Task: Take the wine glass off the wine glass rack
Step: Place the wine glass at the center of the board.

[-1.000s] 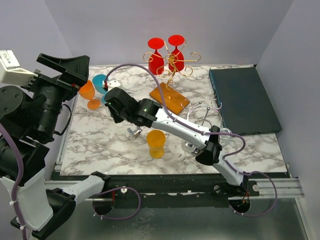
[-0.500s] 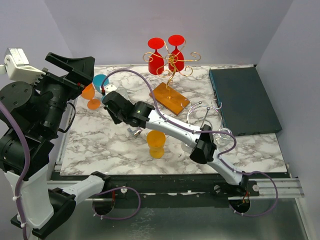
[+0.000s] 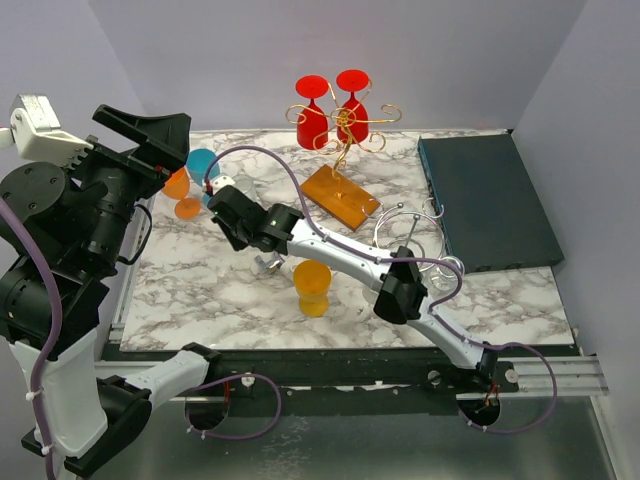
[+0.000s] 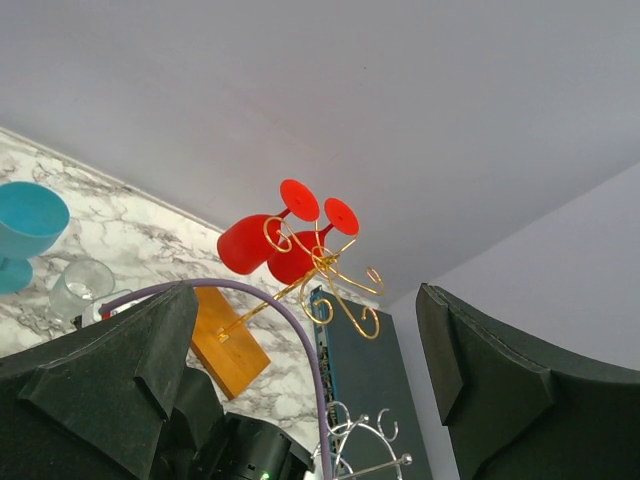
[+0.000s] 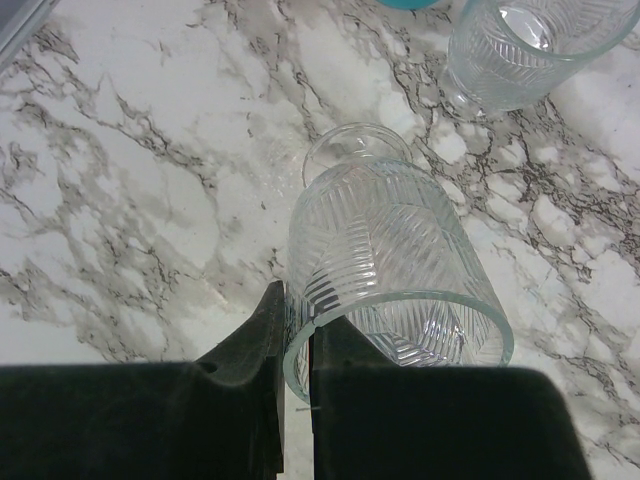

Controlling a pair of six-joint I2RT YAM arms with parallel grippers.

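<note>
My right gripper (image 5: pixel 298 345) pinches the glass (image 5: pixel 385 250) by its rim; I judge it light, brittle and slick. Left gripper (image 4: pixel 300 345) spread.

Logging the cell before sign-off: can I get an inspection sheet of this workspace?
Surface: marble table top; no spills seen.
Job's things: gold wire rack on a wooden base, with two red wine glasses hanging upside down from it.
Clutter: upright orange glass, second orange glass, teal glass, silver wire rack, dark teal box, loose clear glass.
Grippers: left tool open and raised, holding nothing; right tool shut on the rim of a clear ribbed glass.
Cables: purple cable arches over the table to the right arm.
Surroundings: plain walls; nothing else seen.
</note>
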